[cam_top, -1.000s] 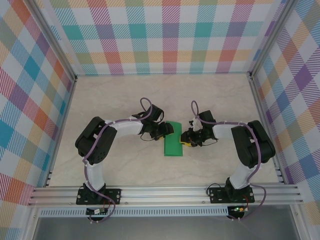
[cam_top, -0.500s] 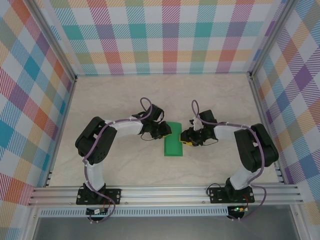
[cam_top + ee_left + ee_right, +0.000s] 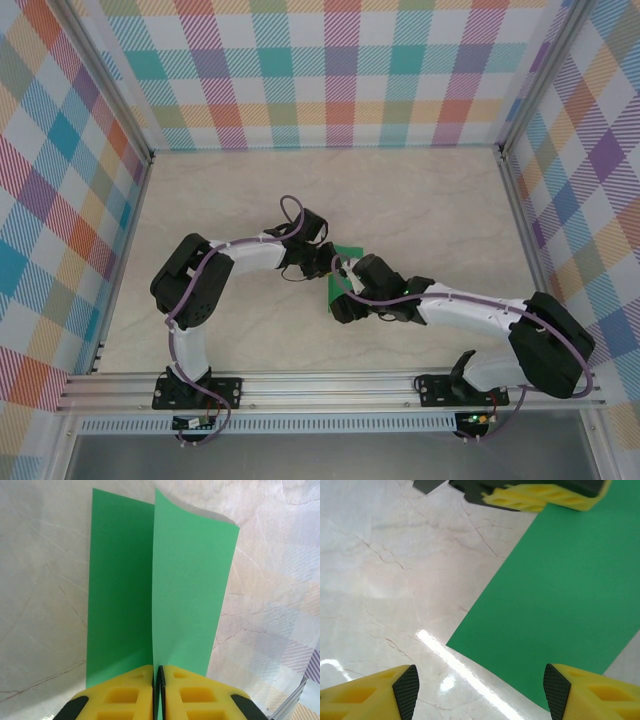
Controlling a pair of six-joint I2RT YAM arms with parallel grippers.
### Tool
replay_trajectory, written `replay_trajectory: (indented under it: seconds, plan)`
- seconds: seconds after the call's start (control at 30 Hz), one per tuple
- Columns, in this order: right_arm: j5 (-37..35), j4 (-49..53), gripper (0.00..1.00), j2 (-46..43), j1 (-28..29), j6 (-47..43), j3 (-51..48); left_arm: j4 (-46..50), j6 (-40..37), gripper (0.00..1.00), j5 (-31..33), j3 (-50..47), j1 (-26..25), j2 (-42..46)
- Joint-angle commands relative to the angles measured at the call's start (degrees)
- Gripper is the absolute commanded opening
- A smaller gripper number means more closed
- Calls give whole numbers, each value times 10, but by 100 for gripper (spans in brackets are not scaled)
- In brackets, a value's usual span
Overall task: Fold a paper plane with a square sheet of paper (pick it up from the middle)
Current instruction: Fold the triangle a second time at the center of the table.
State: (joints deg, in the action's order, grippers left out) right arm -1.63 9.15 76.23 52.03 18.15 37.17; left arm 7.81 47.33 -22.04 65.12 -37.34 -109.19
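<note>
Pinching green sheet (image 3: 120,580) — left hand (image 3: 156,671); right hand (image 3: 480,686) spread wide.

The top view looks steeply down from behind the bases at 6 o'clock, covering the whole desk (image 3: 210,200). Each wrist camera hangs close above it, the left end effector (image 3: 159,682) and right end effector (image 3: 481,686) at 6 o'clock of their frames. All 3 views share the square sheet of paper (image 3: 187,590).
</note>
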Motion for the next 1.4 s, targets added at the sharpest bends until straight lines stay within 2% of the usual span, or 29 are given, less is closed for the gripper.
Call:
replay_trajectory:
  seconds: [0.0,0.33,0.43,0.6,0.9,1.17,1.3,1.37]
  plan:
    - [-123,-3,70,9,42,-30,-6,19,2,12,-10,15,4,7]
    - [-214,-8,71,85,111,-55,39,20,2,12,-13,19,4,10]
    - [-260,-1,69,106,129,-51,57,21,2,12,-13,18,4,12]
    - [-293,-2,64,107,142,-41,57,21,2,12,-12,14,3,14]
    - [-324,-1,37,100,144,-30,48,21,2,13,-12,15,3,14]
    - [-331,1,19,88,143,-12,41,28,-1,14,-8,16,3,18]
    - [-311,-1,12,73,131,-6,32,47,-11,18,7,22,5,24]
    - [-285,-6,9,63,117,-4,25,56,-15,25,17,26,5,31]
